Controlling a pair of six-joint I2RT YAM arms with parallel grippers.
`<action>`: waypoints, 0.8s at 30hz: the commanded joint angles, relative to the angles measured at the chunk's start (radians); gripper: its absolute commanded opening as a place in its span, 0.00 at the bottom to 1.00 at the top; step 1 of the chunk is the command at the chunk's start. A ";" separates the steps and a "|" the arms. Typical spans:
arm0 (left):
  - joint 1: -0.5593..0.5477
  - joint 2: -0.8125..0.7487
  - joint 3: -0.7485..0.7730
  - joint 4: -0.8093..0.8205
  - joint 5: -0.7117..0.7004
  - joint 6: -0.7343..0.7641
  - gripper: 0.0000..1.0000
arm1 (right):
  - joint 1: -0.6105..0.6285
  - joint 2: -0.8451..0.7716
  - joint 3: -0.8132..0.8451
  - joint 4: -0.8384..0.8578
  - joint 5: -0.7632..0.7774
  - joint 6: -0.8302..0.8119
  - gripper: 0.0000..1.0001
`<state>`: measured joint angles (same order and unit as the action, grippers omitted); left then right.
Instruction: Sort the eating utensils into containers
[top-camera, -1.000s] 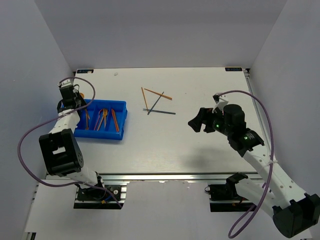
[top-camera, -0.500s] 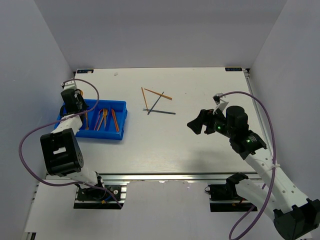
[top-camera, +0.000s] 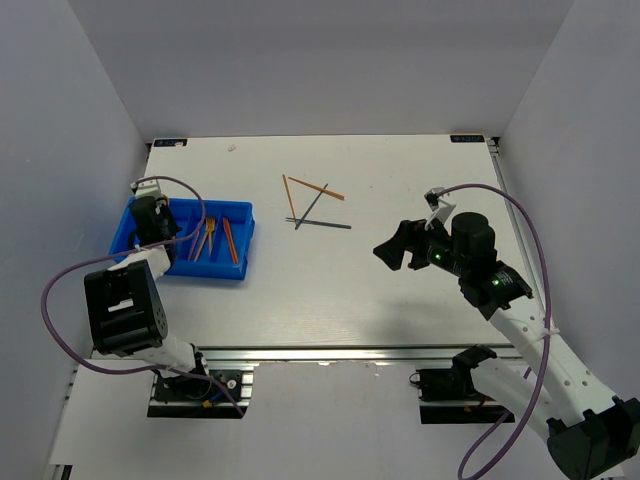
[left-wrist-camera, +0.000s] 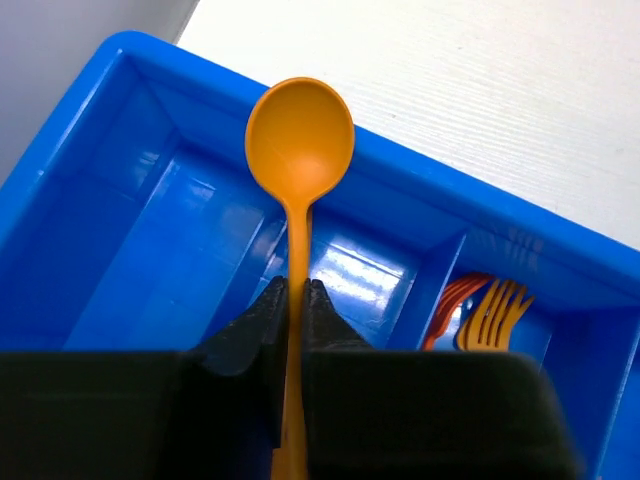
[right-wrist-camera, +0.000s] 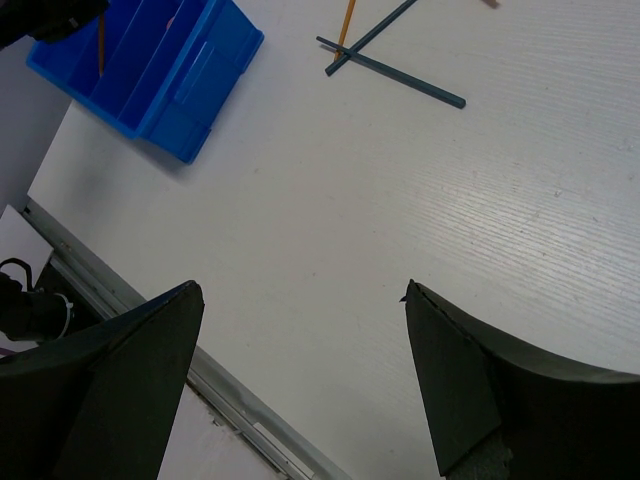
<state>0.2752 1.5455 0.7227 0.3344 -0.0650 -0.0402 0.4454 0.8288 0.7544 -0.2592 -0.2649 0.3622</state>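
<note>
Orange spoon (left-wrist-camera: 299, 140) clamped in left end effector (left-wrist-camera: 297, 288): clear from wrist, unseen overhead.

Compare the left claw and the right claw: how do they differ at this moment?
The left claw is shut on an orange spoon; the right claw is open and empty. The left claw hangs over the blue bin; the right claw hangs over bare table. Both are dark in colour.
</note>
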 joint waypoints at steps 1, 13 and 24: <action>0.001 -0.047 -0.011 0.018 0.034 0.002 0.20 | -0.002 -0.008 -0.001 0.041 -0.007 -0.012 0.86; -0.007 -0.048 -0.014 0.000 0.047 -0.023 0.51 | -0.002 -0.008 -0.004 0.035 0.013 -0.016 0.87; -0.284 -0.154 0.389 -0.513 -0.131 -0.119 0.98 | -0.002 0.121 0.052 -0.038 0.227 0.029 0.89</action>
<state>0.0875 1.4864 0.9844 0.0383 -0.1432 -0.1253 0.4454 0.9066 0.7593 -0.2634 -0.1776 0.3710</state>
